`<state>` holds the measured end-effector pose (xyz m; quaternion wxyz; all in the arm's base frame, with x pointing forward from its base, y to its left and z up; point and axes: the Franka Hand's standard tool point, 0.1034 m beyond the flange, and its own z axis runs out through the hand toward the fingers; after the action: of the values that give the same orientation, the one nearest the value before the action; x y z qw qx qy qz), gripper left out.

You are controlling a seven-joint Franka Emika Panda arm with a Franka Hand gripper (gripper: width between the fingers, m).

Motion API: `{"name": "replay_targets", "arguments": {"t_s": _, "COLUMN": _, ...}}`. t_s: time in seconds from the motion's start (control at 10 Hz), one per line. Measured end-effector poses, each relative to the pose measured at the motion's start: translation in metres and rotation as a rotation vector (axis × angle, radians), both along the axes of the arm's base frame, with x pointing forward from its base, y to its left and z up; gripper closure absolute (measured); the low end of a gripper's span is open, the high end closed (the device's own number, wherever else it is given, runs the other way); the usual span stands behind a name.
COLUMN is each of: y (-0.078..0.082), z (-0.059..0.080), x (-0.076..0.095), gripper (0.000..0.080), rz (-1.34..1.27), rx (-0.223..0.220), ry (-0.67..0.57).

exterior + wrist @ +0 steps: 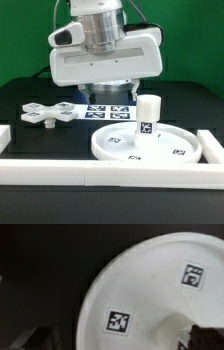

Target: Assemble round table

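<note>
my tool (110, 90) is hanging above the black worktop (25, 98), behind the large round disc (120, 150); it is released. the disc is lying flat just beside the front rail (100, 172). the cylinder leg (149, 115) is standing upright on it. the cross-shaped base (45, 113) is lying well apart, toward the exterior view's left.
</note>
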<state>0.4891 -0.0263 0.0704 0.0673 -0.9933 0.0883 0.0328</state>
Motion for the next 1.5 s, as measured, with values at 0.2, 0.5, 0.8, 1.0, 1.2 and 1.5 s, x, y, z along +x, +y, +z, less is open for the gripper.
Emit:
{"name": "replay_targets", "arguments": {"t_s": 0.2, "y": -0.008, "z": -0.004, "x": -0.015, "gripper": 0.0151, "rz": -0.019, "rx": -0.053, "ry": -0.081}}
{"name": "replay_targets", "arguments": {"t_s": 0.5, "y": -0.033, "z": -0.008, "x": -0.026, "gripper": 0.0151, "rz": 0.033, "rx": -0.058, "ry": -0.084}}
{"name": "replay_targets", "arguments": {"t_s": 0.8, "y": -0.036, "z": -0.008, "x": -0.026, "gripper": 0.0151, "rz": 0.031, "rx": -0.063, "ry": -0.089}}
{"name": "replay_targets", "arguments": {"t_s": 1.0, "y": -0.057, "z": -0.006, "x": -0.028, "gripper": 0.0151, "rz": 0.009, "rx": -0.087, "ry": -0.104}}
{"name": "replay_targets", "arguments": {"t_s": 1.2, "y": -0.08, "z": -0.005, "x": -0.034, "gripper": 0.0151, "rz": 0.053, "rx": -0.103, "ry": -0.116}}
{"name": "replay_targets", "arguments": {"t_s": 1.5, "y": -0.104, "z": -0.006, "x": -0.042, "gripper": 0.0151, "rz": 0.089, "rx": -0.113, "ry": -0.118}}
